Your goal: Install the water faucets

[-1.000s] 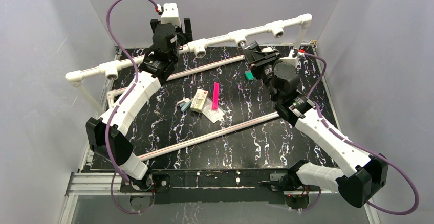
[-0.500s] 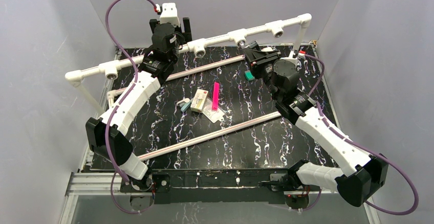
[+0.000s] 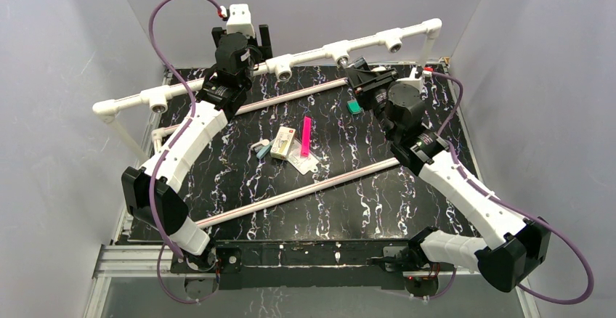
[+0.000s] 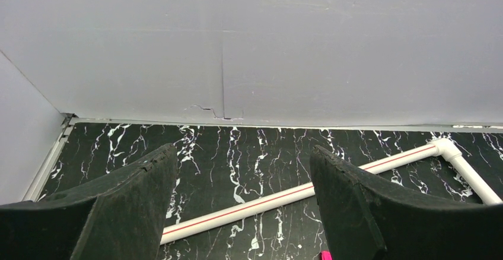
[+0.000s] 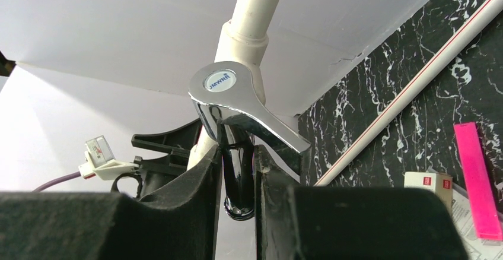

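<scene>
My right gripper (image 5: 237,174) is shut on the spout of a chrome water faucet (image 5: 234,91) with a flat lever handle and a round blue-and-white cap. The faucet sits right in front of a tee of the raised white pipe rail (image 5: 254,10); whether they touch is unclear. From above, the right gripper (image 3: 361,75) is just below a tee socket (image 3: 340,56) of that rail (image 3: 309,57), hiding part of the faucet. My left gripper (image 4: 243,165) is open with nothing between its fingers, pointing at the back wall. Seen from above, the left gripper (image 3: 242,36) reaches beyond the rail.
On the black marbled table (image 3: 240,180) lie a pink strip (image 3: 306,136), a small box (image 3: 282,142), a clear bag (image 3: 305,162) and a green piece (image 3: 354,106). Two red-striped white pipes (image 3: 305,191) (image 3: 290,94) cross the table. Grey walls close in on three sides.
My right gripper has stayed in place with the faucet in it. The left arm has not moved.
</scene>
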